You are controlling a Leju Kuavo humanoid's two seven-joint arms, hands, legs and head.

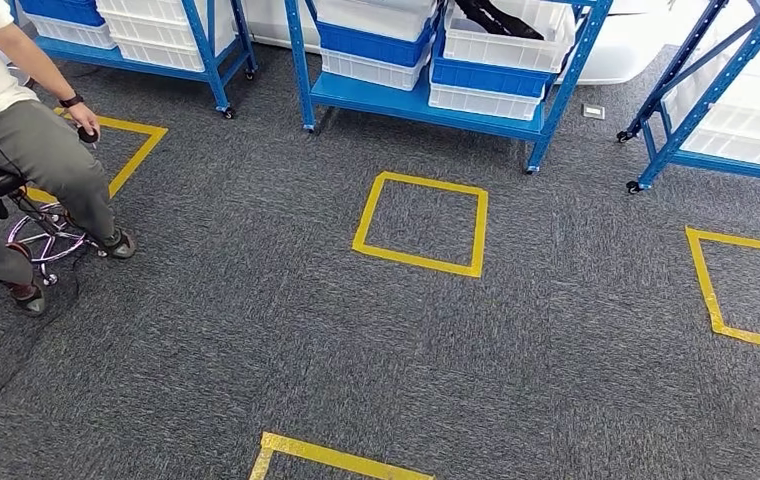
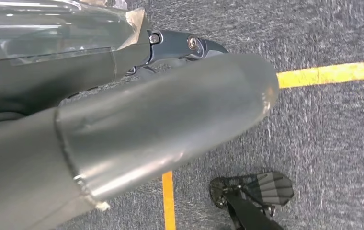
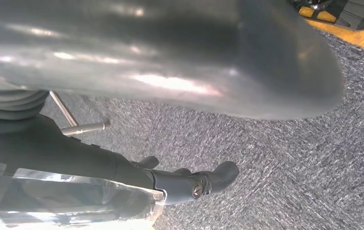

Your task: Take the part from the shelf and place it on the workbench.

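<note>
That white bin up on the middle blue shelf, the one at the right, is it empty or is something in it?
Not empty. The white bin on the blue shelf holds dark, elongated items showing above its rim. What they are is too small to tell.

Left hand [image 2: 170,110]: seen from left wrist view, hanging over carpeted floor. Thick grey thumb extended straight; darker fingers [image 2: 189,45] lie alongside it, slightly bent, apart from thumb. Nothing between thumb and fingers.

Right hand [image 3: 180,96]: seen from right wrist view, likewise over floor. Grey thumb stretched out; dark fingers [image 3: 209,179] well apart from thumb, tips slightly curled. Gap between thumb and fingers holds nothing. Grey ribbed wrist cover beside thumb base.
</note>
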